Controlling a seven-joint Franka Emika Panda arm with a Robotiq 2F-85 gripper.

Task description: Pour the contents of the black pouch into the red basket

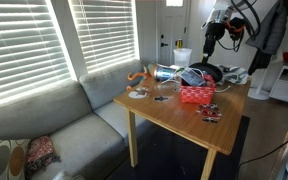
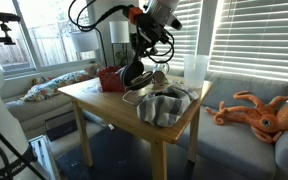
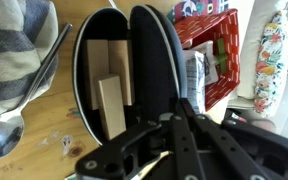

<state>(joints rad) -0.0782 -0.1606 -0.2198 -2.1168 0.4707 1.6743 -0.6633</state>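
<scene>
The black pouch (image 3: pixel 156 60) hangs open from my gripper over the wooden table, with light wooden blocks (image 3: pixel 112 100) showing inside it. It also shows in both exterior views (image 1: pixel 206 72) (image 2: pixel 134 76). The red basket (image 3: pixel 212 30) stands right beside the pouch, with packets in it, and shows in both exterior views (image 1: pixel 197 95) (image 2: pixel 111 79). My gripper (image 3: pixel 179 108) (image 1: pixel 212 42) is above the pouch (image 2: pixel 140 55). Its fingers are shut on the pouch's raised flap, which stands edge-on between them.
A grey striped cloth (image 3: pixel 14 50) (image 2: pixel 164 104) and a metal spoon (image 3: pixel 2 138) lie beside the pouch. A white cup (image 1: pixel 182 57) (image 2: pixel 195 68) stands at the table's far side. An orange octopus toy (image 2: pixel 259 112) lies on the grey sofa (image 1: pixel 74 125).
</scene>
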